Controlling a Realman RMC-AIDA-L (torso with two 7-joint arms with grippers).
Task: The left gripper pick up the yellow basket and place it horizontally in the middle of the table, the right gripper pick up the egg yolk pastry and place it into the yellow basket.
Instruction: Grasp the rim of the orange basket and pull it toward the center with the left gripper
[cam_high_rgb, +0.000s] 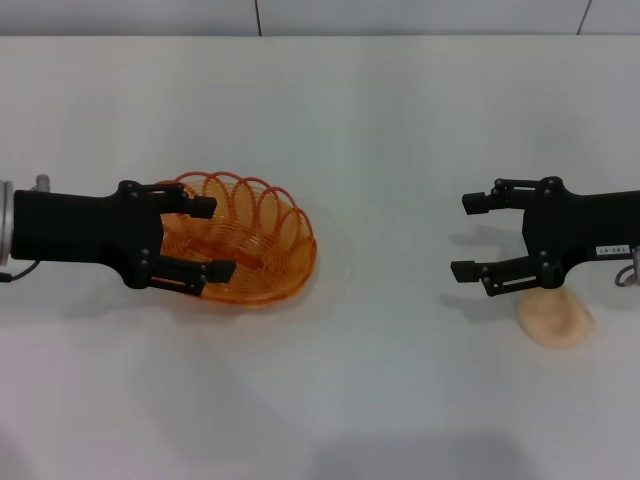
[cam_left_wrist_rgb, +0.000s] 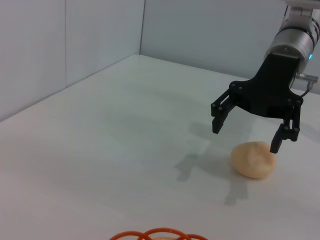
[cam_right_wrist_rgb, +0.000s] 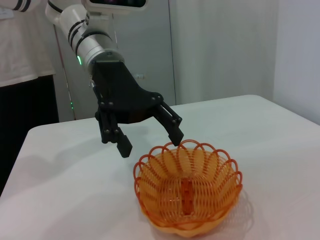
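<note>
The yellow basket (cam_high_rgb: 275, 235) stands upright on the white table (cam_high_rgb: 380, 130), left of the middle. My left gripper (cam_high_rgb: 213, 239) is open and empty, its fingers over the basket's left rim. In the right wrist view the left gripper (cam_right_wrist_rgb: 151, 142) hovers just above the far rim of the basket (cam_right_wrist_rgb: 187, 190). The egg yolk pastry (cam_high_rgb: 555, 318) lies on the table at the right. My right gripper (cam_high_rgb: 465, 236) is open and empty, hovering above the pastry, fingertips past it towards the middle. The left wrist view shows the right gripper (cam_left_wrist_rgb: 246, 137) over the pastry (cam_left_wrist_rgb: 253, 159) and a bit of the basket's rim (cam_left_wrist_rgb: 160, 234).
A grey wall (cam_high_rgb: 300, 15) runs along the table's far edge. Bare tabletop lies between the basket and the pastry.
</note>
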